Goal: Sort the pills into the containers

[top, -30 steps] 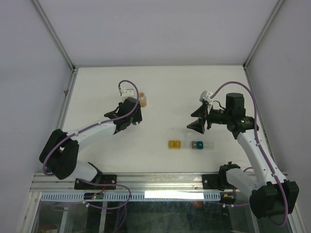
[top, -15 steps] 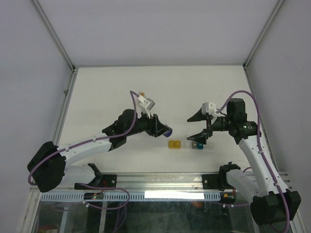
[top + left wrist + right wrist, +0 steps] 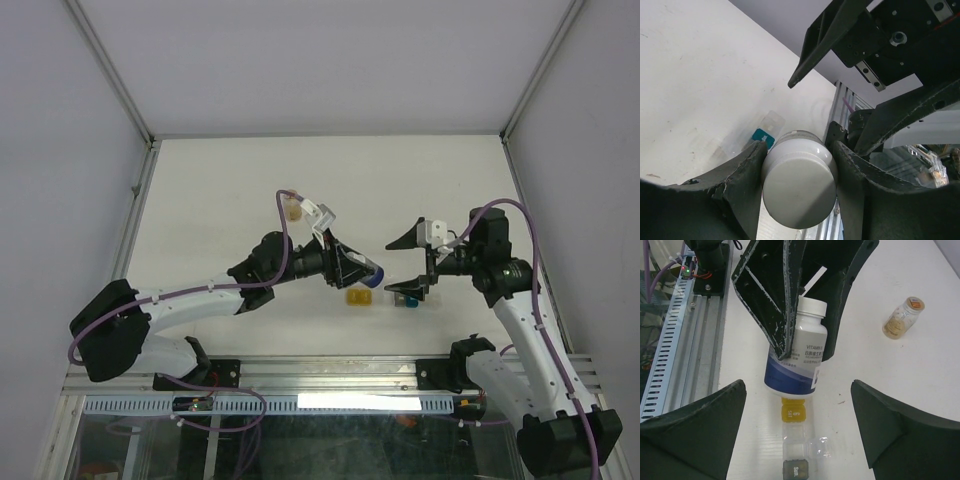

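The left gripper point(image 3: 354, 269), gripping the white pill bottle point(image 3: 371, 274), is arriving from beside the amber bottle point(image 3: 293, 208) above the yellow end of the containers point(image 3: 796, 437), while the right gripper point(image 3: 392, 267) is waiting open nearby, so the sorting seems about to begin.

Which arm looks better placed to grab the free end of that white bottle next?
Right, probably. The right gripper is open and empty, facing the blue end of the white bottle; the left gripper is shut on the white bottle.

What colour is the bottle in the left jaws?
That round plastic bottle is white with a dark blue band; right wrist view.
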Robot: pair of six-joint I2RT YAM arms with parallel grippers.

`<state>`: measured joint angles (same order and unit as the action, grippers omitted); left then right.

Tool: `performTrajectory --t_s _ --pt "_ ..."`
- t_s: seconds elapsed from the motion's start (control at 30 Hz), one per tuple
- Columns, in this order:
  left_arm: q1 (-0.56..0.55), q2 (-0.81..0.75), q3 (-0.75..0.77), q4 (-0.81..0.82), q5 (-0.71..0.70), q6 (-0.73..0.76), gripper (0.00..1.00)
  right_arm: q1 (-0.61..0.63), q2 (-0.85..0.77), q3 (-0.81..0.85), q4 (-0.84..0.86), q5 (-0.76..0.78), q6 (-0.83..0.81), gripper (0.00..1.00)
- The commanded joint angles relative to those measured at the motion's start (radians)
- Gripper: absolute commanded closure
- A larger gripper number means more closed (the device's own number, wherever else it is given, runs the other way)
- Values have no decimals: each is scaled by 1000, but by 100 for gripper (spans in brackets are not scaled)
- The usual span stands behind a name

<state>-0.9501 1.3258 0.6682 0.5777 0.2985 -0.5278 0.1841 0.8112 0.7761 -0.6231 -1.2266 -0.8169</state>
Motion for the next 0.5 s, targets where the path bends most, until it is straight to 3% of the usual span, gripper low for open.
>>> performTrajectory --t_s 0.0,0.47 --pt "-20 15 64 92 -93 -44 100 17 -17 -20 69 -16 -1 11" --pt "-119 60 100 55 -361 -137 100 93 -12 -111 291 143 126 11"
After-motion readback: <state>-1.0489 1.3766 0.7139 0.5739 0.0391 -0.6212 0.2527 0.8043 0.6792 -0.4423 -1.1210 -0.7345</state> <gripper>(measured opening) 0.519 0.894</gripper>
